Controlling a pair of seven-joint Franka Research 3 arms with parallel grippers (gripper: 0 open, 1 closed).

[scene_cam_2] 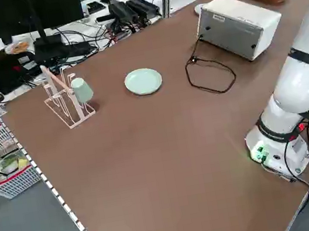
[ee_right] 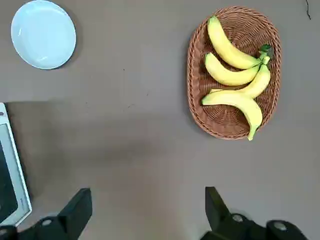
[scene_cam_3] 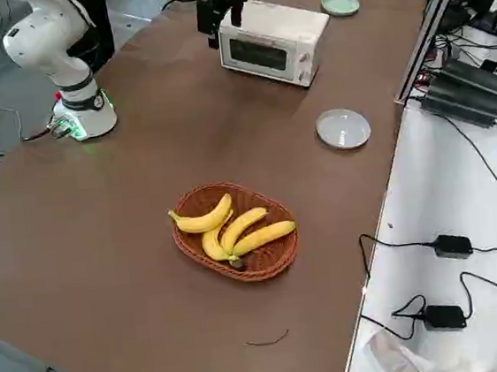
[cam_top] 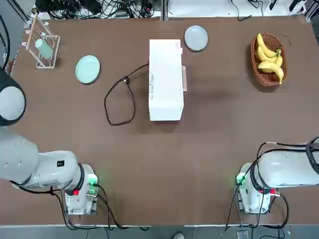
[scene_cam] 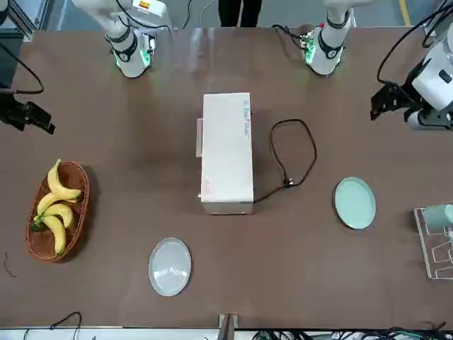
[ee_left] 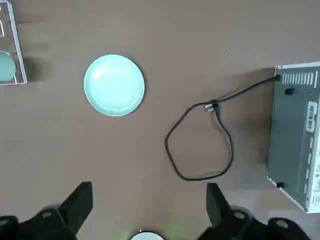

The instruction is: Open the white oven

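The white oven (cam_top: 166, 79) stands mid-table, its long side running away from the arms. Its glass door (scene_cam_3: 259, 53) faces the robot's right and is shut. The black power cord (cam_top: 119, 99) loops on the table to its left. My left gripper (ee_left: 148, 200) hangs high over the table's left side, open and empty, with the oven's grey back (ee_left: 297, 135) in its wrist view. High between the oven and the banana basket my right gripper (ee_right: 147, 205) hovers, also open and empty. The door's edge (ee_right: 10, 170) shows at the side of its wrist view.
A green plate (cam_top: 87, 68) and a rack holding a cup (cam_top: 42, 47) sit at the far left. Just behind the oven lies a pale blue plate (cam_top: 196, 38). A wicker basket of bananas (cam_top: 269, 59) is at the far right.
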